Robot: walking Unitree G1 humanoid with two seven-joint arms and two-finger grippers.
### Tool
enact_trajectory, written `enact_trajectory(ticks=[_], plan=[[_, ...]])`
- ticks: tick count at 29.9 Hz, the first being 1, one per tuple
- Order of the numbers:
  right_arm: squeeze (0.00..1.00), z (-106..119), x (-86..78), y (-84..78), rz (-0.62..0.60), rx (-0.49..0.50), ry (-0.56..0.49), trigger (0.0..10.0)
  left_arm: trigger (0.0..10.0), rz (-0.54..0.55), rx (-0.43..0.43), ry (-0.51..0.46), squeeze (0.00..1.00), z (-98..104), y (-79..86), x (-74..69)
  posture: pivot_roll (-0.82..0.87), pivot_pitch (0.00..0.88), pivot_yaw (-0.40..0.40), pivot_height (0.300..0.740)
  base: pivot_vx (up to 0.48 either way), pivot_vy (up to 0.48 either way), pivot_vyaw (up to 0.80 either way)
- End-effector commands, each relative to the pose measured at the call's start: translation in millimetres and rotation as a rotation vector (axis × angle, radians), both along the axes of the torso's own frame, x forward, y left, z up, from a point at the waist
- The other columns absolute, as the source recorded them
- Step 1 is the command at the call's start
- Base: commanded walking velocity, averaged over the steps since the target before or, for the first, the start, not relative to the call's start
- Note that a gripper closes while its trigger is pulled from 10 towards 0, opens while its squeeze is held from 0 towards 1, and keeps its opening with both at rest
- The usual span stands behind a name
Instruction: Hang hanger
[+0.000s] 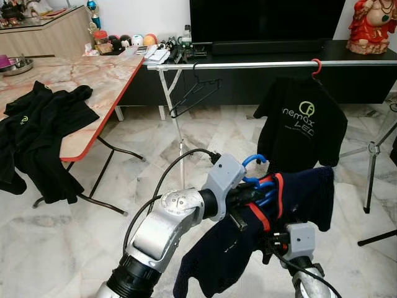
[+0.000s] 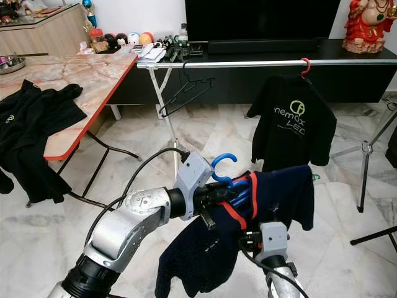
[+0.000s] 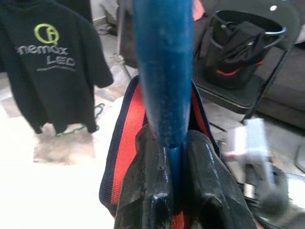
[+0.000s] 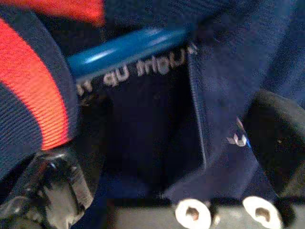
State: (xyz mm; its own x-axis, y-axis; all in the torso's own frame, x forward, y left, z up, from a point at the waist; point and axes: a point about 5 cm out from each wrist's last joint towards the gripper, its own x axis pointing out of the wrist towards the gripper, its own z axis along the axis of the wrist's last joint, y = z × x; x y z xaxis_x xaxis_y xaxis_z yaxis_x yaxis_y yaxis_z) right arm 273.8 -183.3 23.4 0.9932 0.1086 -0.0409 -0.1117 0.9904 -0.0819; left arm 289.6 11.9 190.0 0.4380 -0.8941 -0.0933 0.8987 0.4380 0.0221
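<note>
Nearest the camera, the left gripper (image 3: 174, 191) was clamped on the neck of a blue plastic hanger (image 1: 255, 162), its hook curling upward — a navy T-shirt with a red-trimmed collar (image 1: 248, 239) draped from it. The right gripper (image 1: 282, 245) sat low against the shirt's fabric; whether its fingers were closed could not be told. Ahead, well apart, a silver metal clothes rail (image 1: 260, 64) ran across the room, carrying an empty black wire hanger (image 1: 195, 93) and a black printed T-shirt on a red hanger (image 1: 301, 121). The garment appeared not yet fully on the hanger — the step in hand looked like fitting it on. Next would likely come raising the hook over a bare stretch of rail.
</note>
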Motion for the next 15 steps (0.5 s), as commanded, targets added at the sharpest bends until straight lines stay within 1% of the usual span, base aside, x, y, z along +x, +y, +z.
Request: enact_trajectory(ticks=[1, 5, 6, 7, 11, 15], plan=[[0.00, -2.9, 0.0, -1.9, -0.021, -0.012, 0.024, 10.0, 10.0, -0.029, -0.021, -0.015, 0.00, 5.9, -2.0, -5.0, 0.02, 0.065, 0.029, 0.740, 0.000, 0.000, 0.00], [0.00, -2.0, 2.7, -3.4, -0.036, -0.024, 0.026, 10.0, 10.0, -0.040, -0.022, -0.015, 0.00, 5.9, -1.9, -7.1, 0.02, 0.064, 0.030, 0.740, 0.000, 0.000, 0.00], [0.00, -1.7, 4.0, -2.5, -0.039, -0.024, 0.028, 4.6, 10.0, -0.045, -0.021, -0.015, 0.00, 5.1, -1.5, -7.9, 0.02, 0.059, 0.030, 0.740, 0.000, 0.000, 0.00], [0.00, -1.6, 4.4, -2.3, -0.043, -0.025, 0.027, 0.0, 10.0, -0.045, -0.020, -0.015, 0.00, 4.6, -1.2, -8.1, 0.02, 0.057, 0.030, 0.740, 0.000, 0.000, 0.00], [0.00, -2.1, 3.4, -0.1, -0.053, -0.021, 0.021, 0.0, 10.0, -0.023, -0.009, -0.006, 0.00, 0.5, 0.8, -6.5, 0.02, 0.051, 0.030, 0.740, 0.000, 0.000, 0.00], [0.00, -5.6, 0.4, 0.7, -0.069, -0.022, 0.032, 0.0, 10.0, -0.025, -0.008, 0.001, 0.00, -2.4, 0.8, -7.7, 0.01, 0.045, 0.032, 0.740, 0.000, 0.000, 0.00]])
